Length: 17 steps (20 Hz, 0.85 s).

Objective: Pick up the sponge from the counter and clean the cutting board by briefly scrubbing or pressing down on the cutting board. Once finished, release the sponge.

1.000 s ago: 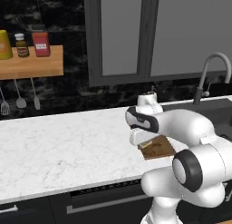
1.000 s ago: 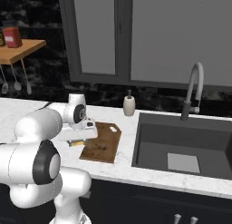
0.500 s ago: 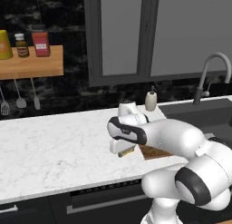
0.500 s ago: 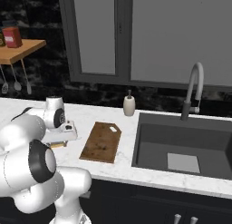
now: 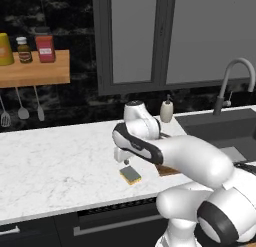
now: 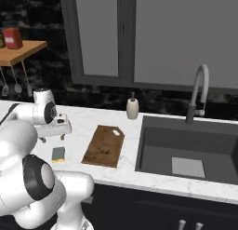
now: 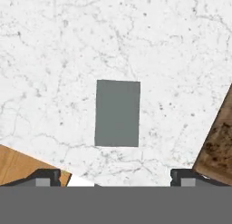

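Note:
The sponge [image 5: 130, 175] [image 6: 58, 153] lies flat on the white marble counter [image 5: 60, 166] [image 6: 88, 122], near its front edge. From the hand view its dark grey top [image 7: 118, 113] is centred between the finger tips. My gripper [image 5: 124, 161] [image 6: 51, 139] [image 7: 115, 177] hangs just above it, pointing down, open, with nothing held and both fingers apart from the sponge. To the sponge's right lies the dark-brown cutting board [image 6: 104, 145] [image 7: 219, 150]. My arm hides most of the board [image 5: 167, 170] in the left base view.
A soap dispenser [image 5: 166, 111] [image 6: 132, 108] stands at the back of the counter. The sink [image 6: 186, 150] with its faucet [image 6: 197, 91] is on the right. A wooden wall shelf [image 5: 35, 71] with jars and hanging utensils is at the left.
My arm has swung left from over the cutting board to above the sponge. The sponge has been carried left and set down on the counter; the board has not moved.

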### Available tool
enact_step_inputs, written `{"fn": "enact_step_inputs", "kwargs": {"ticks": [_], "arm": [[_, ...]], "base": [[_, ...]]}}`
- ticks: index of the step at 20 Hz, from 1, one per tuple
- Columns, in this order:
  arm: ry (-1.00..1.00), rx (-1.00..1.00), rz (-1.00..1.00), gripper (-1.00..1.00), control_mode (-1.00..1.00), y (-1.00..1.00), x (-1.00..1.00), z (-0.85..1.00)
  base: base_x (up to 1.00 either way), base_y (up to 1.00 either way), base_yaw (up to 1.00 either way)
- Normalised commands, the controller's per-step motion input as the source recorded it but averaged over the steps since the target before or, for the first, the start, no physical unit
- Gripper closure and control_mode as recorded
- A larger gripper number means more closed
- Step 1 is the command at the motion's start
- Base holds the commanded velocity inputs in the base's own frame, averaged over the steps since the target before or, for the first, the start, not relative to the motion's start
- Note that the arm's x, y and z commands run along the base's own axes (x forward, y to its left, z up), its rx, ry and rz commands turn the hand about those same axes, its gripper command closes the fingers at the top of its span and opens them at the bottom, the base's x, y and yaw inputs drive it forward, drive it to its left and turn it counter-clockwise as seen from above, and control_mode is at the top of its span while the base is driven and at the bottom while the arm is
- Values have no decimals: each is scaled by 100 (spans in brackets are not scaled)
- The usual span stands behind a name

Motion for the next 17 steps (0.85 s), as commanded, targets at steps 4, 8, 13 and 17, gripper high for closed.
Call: {"fn": "enact_step_inputs", "kwargs": {"ticks": [4,8,13,17], "arm": [[-18,0,0,-100,-100,-2,0,97],[-15,0,0,-100,-100,-3,0,90],[-20,1,-1,-100,-100,-21,-43,88],[-25,4,-6,-100,-100,-36,-98,60]], "base": [[0,0,0],[0,0,0],[0,0,0],[0,0,0]]}}
